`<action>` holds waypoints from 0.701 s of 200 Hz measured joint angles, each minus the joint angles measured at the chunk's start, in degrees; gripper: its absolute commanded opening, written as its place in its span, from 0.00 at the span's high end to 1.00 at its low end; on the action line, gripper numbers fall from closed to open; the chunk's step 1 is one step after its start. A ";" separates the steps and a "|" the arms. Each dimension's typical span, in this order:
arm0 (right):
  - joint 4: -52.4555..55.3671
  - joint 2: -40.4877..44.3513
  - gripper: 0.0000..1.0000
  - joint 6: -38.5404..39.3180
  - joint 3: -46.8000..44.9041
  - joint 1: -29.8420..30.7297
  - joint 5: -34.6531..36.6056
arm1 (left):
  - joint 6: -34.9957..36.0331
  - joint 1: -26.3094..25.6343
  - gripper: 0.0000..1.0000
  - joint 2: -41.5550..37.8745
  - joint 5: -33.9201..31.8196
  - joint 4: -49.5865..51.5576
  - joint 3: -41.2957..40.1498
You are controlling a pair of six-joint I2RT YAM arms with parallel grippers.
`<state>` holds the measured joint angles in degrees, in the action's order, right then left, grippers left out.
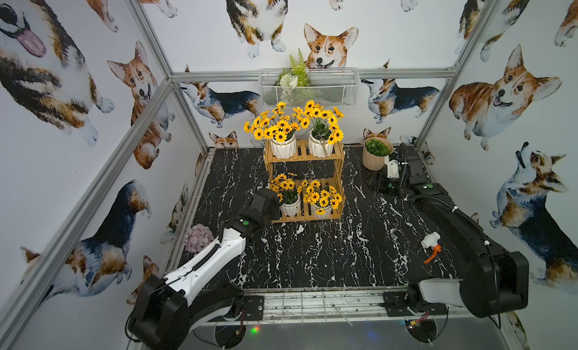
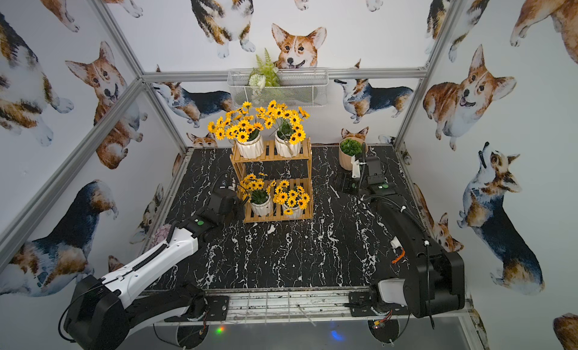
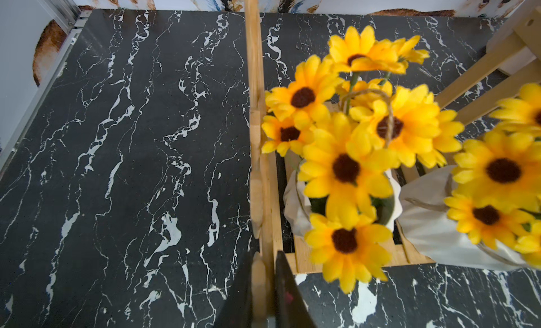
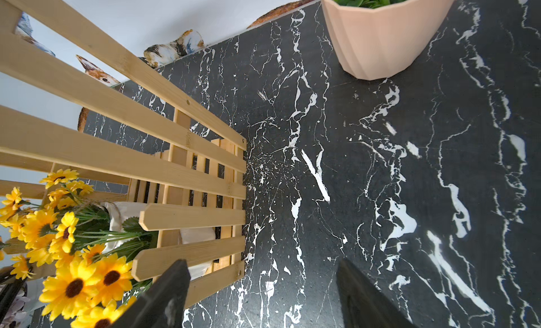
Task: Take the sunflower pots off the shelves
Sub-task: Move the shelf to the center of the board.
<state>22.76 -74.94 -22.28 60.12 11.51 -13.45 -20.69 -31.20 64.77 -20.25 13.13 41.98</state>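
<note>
Wood shelves (image 3: 255, 130) are clamped at a post by left gripper (image 3: 262, 271), sunflower pot (image 3: 294, 213) beside.

The walls (image 1: 406, 26) are white, with big painted corgi dogs all over them. Shiny grey metal bars (image 1: 219, 75) run up the corners and across the back wall. The table top (image 1: 312, 254) is black with white cracks, like marble. A small rainbow light (image 1: 256, 329) glows below its front edge.
</note>
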 measured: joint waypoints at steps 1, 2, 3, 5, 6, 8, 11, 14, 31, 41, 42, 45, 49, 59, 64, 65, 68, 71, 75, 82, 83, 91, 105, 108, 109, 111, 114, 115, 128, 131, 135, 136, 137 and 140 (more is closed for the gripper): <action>0.00 0.00 0.18 0.00 0.00 0.00 0.00 | -0.02 0.00 0.84 -0.04 0.00 -0.04 -0.02; 0.00 0.04 0.18 0.00 0.00 0.00 0.00 | -0.04 0.00 0.83 -0.07 0.00 -0.04 -0.04; 0.00 0.04 0.18 0.00 0.00 0.00 0.00 | -0.07 -0.02 0.83 -0.11 0.00 -0.04 -0.09; 0.00 0.09 0.18 0.00 -0.02 0.00 0.00 | -0.07 -0.04 0.81 -0.20 0.00 -0.07 -0.13; 0.00 0.09 0.18 0.02 -0.02 0.00 0.00 | -0.07 -0.04 0.81 -0.22 -0.02 -0.07 -0.15; 0.00 0.11 0.18 0.02 -0.04 0.00 0.00 | -0.04 -0.07 0.79 -0.26 -0.02 -0.09 -0.22; 0.00 0.17 0.18 0.02 -0.07 0.00 0.02 | 0.02 -0.11 0.77 -0.35 -0.04 -0.13 -0.26; 0.00 0.20 0.18 0.02 -0.11 0.00 0.04 | 0.31 -0.15 0.74 -0.42 -0.07 -0.13 -0.33; 0.02 0.42 0.17 0.04 -0.17 0.00 0.15 | 1.29 -0.35 0.56 -0.68 -0.70 -0.15 -0.33; 0.02 0.55 0.16 0.07 -0.17 0.00 0.15 | 1.49 -0.35 0.47 -0.72 -1.03 -0.17 -0.33; 0.02 0.57 0.16 0.07 -0.17 0.00 0.15 | 1.51 -0.35 0.46 -0.72 -1.07 -0.17 -0.33; 0.02 0.61 0.16 0.07 -0.17 0.00 0.15 | 1.62 -0.35 0.44 -0.72 -1.07 -0.17 -0.33; 0.02 0.68 0.15 0.09 -0.17 0.00 0.13 | 1.73 -0.35 0.42 -0.72 -1.07 -0.15 -0.33; 0.02 0.85 0.13 0.22 -0.17 0.00 0.13 | 2.08 -0.35 0.34 -0.66 -1.14 -0.15 -0.31; 0.02 0.94 0.11 0.39 -0.17 0.00 0.04 | 2.12 -0.35 0.29 -0.57 -1.22 -0.13 -0.22; 0.02 0.98 0.11 0.44 -0.17 0.00 0.00 | 2.14 -0.35 0.28 -0.55 -1.25 -0.11 -0.22; 0.02 1.07 0.10 0.61 -0.17 0.00 -0.09 | 2.14 -0.35 0.25 -0.48 -1.27 -0.09 -0.17; 0.00 1.18 0.10 0.79 -0.17 0.00 -0.13 | 2.36 -0.35 0.21 -0.39 -1.27 -0.02 -0.09; 0.00 1.33 0.09 1.11 -0.17 0.00 -0.20 | 2.56 -0.35 0.16 -0.31 -1.27 0.09 0.04; -0.02 1.75 0.07 1.31 -0.17 0.00 -0.63 | 2.58 -0.35 0.09 -0.26 -1.25 0.09 0.17; -0.04 1.86 0.06 1.36 -0.17 0.00 -0.70 | 2.60 -0.35 0.08 -0.26 -1.25 0.09 0.20; -0.42 2.58 0.05 1.64 -0.28 0.00 -1.33 | 2.75 -0.35 0.01 -0.26 -1.25 0.13 0.44; -2.03 4.15 0.02 2.86 -0.79 0.00 -2.56 | 3.13 -0.35 0.00 -0.50 -1.27 0.15 0.79; -2.47 4.42 0.01 2.93 -0.87 0.00 -2.93 | 3.15 -0.35 0.00 -0.61 -1.29 0.15 0.85; -2.58 4.50 0.01 2.95 -0.90 0.00 -3.04 | 3.19 -0.35 0.00 -0.66 -1.29 0.15 0.87; -2.89 4.70 0.00 2.99 -0.96 0.00 -3.28 | 3.39 -0.35 0.00 -0.79 -1.31 0.17 0.96; -3.32 4.94 0.00 3.13 -1.05 0.00 -3.63 | 3.61 -0.35 0.00 -1.01 -1.31 0.28 1.11; -3.41 5.01 0.00 3.17 -1.07 0.00 -3.72 | 3.63 -0.35 0.00 -1.05 -1.31 0.31 1.16; -6.03 6.23 0.01 4.22 -1.84 0.00 -5.90 | 4.17 -0.35 0.00 -2.16 -1.49 0.61 2.08; -6.69 6.49 0.01 4.26 -2.03 0.00 -6.40 | 4.31 -0.35 0.00 -2.40 -1.53 0.63 2.32; -7.74 6.91 0.01 4.35 -2.38 0.00 -7.08 | 4.55 -0.35 0.00 -2.78 -1.55 0.74 2.75; -7.91 6.97 0.01 4.37 -2.43 0.00 -7.21 | 4.68 -0.35 0.00 -2.91 -1.57 0.79 2.89; -8.31 7.10 0.01 4.42 -2.54 0.00 -7.48 | 4.72 -0.35 0.00 -2.99 -1.60 0.83 2.97; -9.14 7.34 0.01 4.46 -2.78 0.00 -8.04 | 5.07 -0.35 0.00 -3.30 -1.68 1.01 3.34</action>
<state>13.63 -67.59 -17.82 57.34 11.51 -21.50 -15.62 -31.55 61.47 -21.93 14.13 45.32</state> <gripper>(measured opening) 0.995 0.999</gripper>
